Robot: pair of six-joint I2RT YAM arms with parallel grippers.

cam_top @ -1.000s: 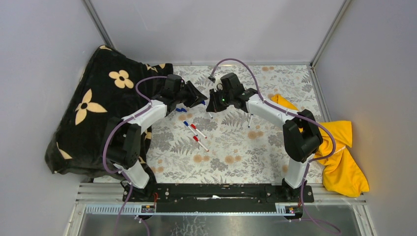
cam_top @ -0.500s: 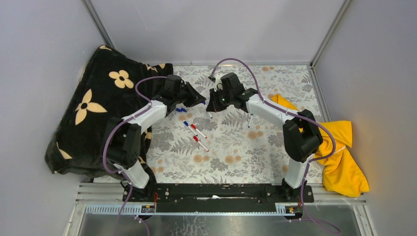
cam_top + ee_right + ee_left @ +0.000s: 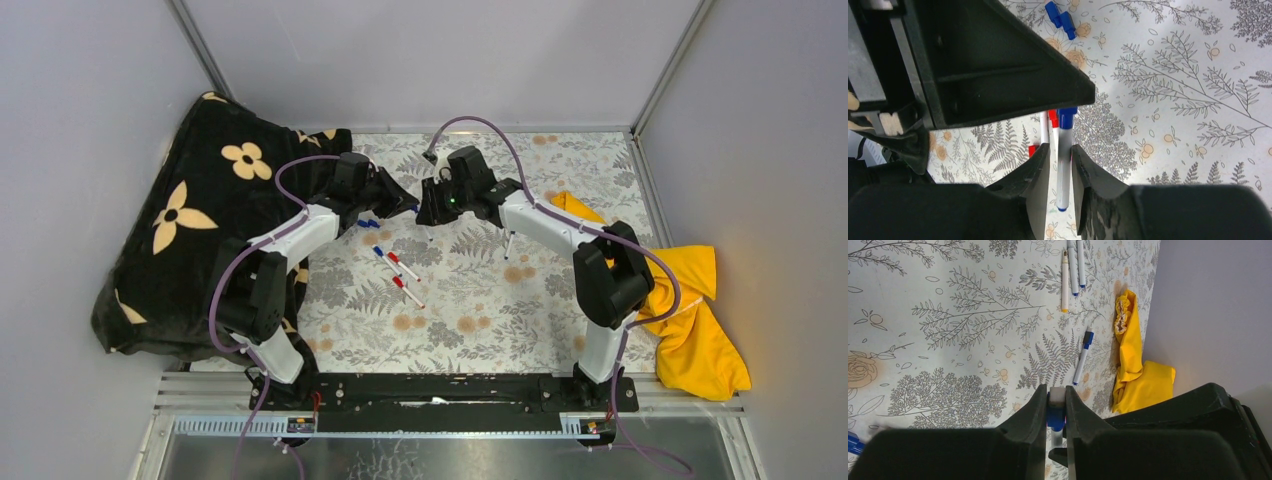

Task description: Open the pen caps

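Note:
My two grippers meet above the middle of the floral mat point(image 3: 480, 300) with one pen between them. My left gripper point(image 3: 404, 206) point(image 3: 1056, 391) is shut on the pen's blue cap point(image 3: 1056, 416). My right gripper point(image 3: 429, 211) point(image 3: 1061, 148) is part open around the same pen's white barrel point(image 3: 1063, 165); its blue cap point(image 3: 1067, 116) runs into the left gripper's black body. Three capped pens, one blue point(image 3: 380, 253) and two red point(image 3: 403, 265), lie on the mat below the grippers. Loose blue caps point(image 3: 368, 224) point(image 3: 1059, 16) lie near the left gripper.
A black flowered blanket point(image 3: 190, 220) is heaped at the left. A yellow cloth point(image 3: 690, 300) point(image 3: 1138, 370) lies at the right edge. More pens lie on the mat: one blue-capped point(image 3: 1083, 356), one yellow-ended point(image 3: 1065, 275), two blue-ended point(image 3: 1077, 265). Grey walls enclose the mat.
My right gripper has shifted slightly left, closer to my left gripper. The pens and caps on the mat have not moved.

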